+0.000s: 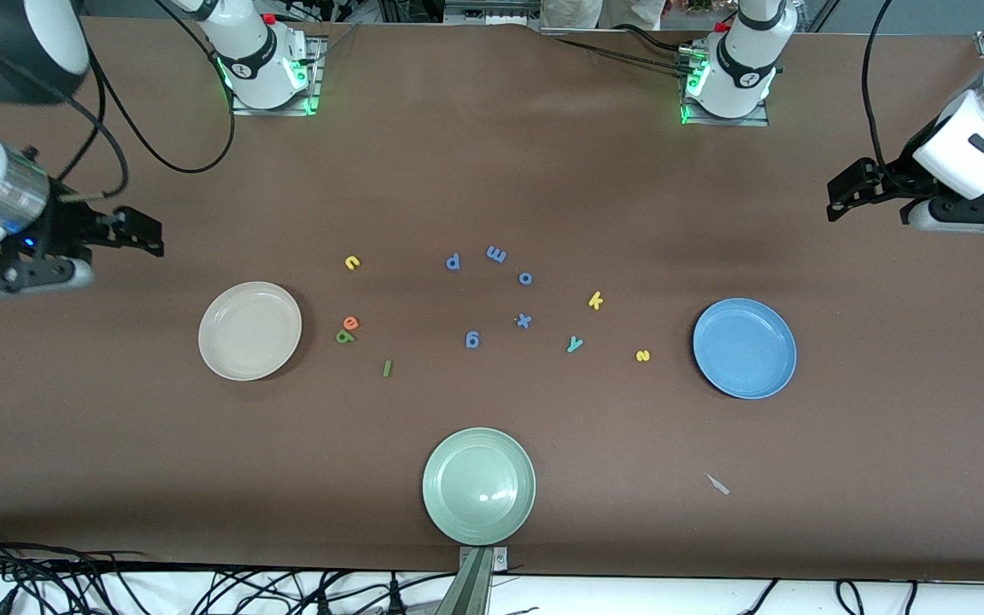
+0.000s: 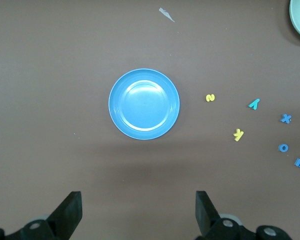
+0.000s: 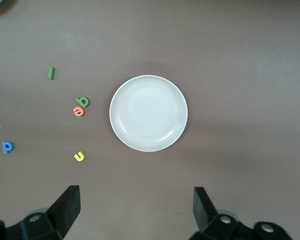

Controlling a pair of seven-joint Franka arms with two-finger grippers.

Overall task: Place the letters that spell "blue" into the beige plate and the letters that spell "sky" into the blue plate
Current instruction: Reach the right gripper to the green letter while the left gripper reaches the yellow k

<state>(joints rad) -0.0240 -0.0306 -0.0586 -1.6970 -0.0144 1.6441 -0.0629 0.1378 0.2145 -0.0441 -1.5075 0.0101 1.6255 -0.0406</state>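
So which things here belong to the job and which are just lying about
Job: green b, green l, yellow u, orange e, beige plate; yellow s, yellow k, teal y, blue plate.
Lying about: blue letters, green plate.

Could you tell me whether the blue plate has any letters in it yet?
Empty. The blue plate shows only bare surface, and the yellow s, yellow k and teal y lie on the table beside it.
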